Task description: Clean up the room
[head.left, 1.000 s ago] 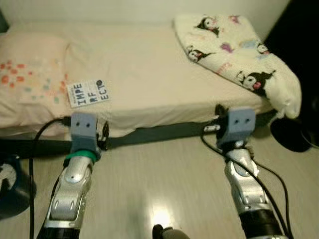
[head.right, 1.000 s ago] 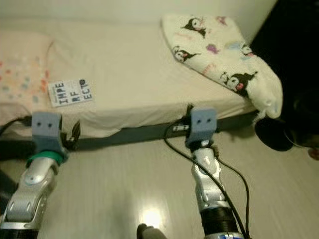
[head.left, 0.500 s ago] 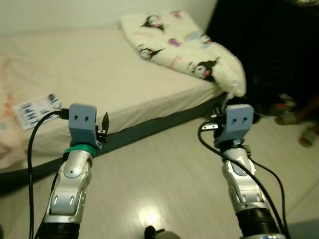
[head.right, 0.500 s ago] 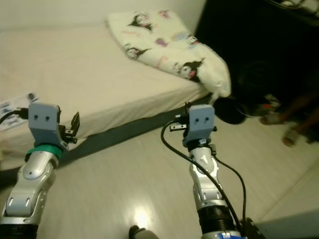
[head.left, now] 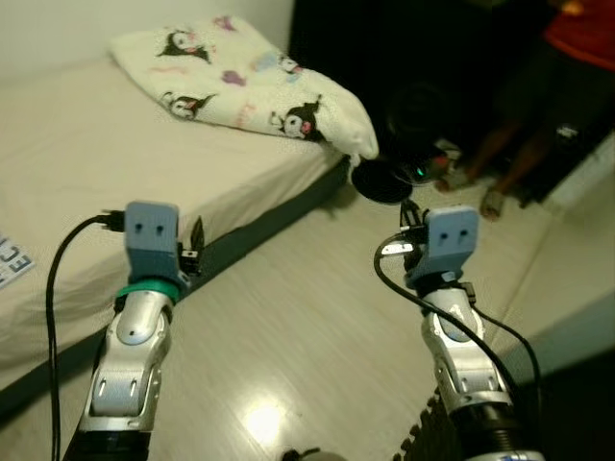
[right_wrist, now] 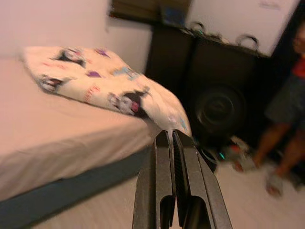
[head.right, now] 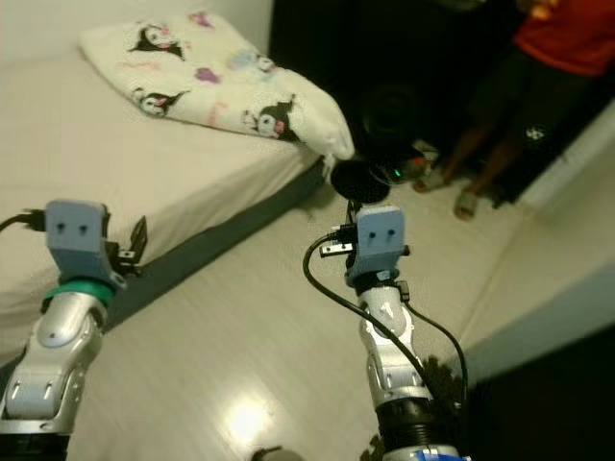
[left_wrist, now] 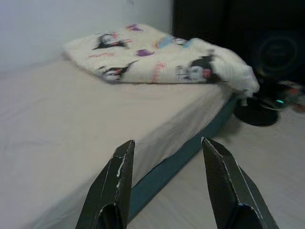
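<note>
both arms raised over the floor by the bed

held the left gripper [left_wrist: 164, 183] out above the pale floor [head.left: 288, 327] at the mattress edge, fingers spread wide, nothing between them; held the right gripper [right_wrist: 174, 183] forward too, fingers pressed together and empty; faced a cream bed [head.left: 86, 173] with a cartoon-print blanket [head.left: 240, 86] folded at its far corner, overhanging the edge; saw a dark round fan [head.left: 404, 154] on the floor just past that corner; saw a person's legs [head.right: 480, 163] in sandals beside it.
</note>
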Tool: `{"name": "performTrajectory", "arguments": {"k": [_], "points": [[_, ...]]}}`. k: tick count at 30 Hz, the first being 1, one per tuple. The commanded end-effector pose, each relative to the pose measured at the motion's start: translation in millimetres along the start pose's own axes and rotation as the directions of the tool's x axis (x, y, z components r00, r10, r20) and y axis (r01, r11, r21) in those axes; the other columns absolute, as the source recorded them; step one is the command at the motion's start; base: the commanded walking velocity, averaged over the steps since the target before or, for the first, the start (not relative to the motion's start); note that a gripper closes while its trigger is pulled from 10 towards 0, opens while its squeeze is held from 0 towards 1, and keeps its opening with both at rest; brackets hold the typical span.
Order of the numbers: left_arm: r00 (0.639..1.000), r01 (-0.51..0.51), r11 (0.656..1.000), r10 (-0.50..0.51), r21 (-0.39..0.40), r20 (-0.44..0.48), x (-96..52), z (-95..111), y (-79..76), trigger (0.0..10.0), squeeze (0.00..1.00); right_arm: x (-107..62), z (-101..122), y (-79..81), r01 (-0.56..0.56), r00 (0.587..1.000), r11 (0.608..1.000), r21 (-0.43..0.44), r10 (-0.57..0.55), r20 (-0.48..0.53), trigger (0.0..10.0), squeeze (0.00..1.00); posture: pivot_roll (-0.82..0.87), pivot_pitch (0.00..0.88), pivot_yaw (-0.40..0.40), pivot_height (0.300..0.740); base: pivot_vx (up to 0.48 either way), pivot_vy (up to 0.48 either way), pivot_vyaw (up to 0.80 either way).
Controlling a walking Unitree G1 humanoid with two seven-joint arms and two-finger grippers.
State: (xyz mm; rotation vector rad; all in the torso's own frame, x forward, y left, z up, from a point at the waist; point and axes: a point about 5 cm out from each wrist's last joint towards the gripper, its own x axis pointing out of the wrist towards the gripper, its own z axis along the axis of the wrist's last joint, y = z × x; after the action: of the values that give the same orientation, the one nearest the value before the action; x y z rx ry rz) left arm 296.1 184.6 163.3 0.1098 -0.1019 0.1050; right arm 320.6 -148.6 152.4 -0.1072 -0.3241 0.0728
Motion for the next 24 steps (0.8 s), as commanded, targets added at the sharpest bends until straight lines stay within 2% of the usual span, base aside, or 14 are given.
{"name": "performTrajectory", "arguments": {"k": [1,24], "points": [[1.0,0.022,1.0,-0.022,-0.006,-0.019,-1.4,-4.6,-6.8,10.0,0.0,-3.2,-4.2,-6.7,0.016,1.0,1.0,-0.009,-0.016,-0.016,10.0,0.0,-0.02,0.053,-0.053,0.74,0.0,0.0,-0.8],[1.0,0.027,1.0,-0.027,-0.005,-0.014,-2.3,-4.0,-8.2,10.0,0.0,-3.7,-5.2,-6.4,0.015,1.0,1.0,-0.008,-0.015,-0.017,10.0,0.0,-0.02,0.064,-0.051,0.74,0.0,0.0,-0.8]]}}
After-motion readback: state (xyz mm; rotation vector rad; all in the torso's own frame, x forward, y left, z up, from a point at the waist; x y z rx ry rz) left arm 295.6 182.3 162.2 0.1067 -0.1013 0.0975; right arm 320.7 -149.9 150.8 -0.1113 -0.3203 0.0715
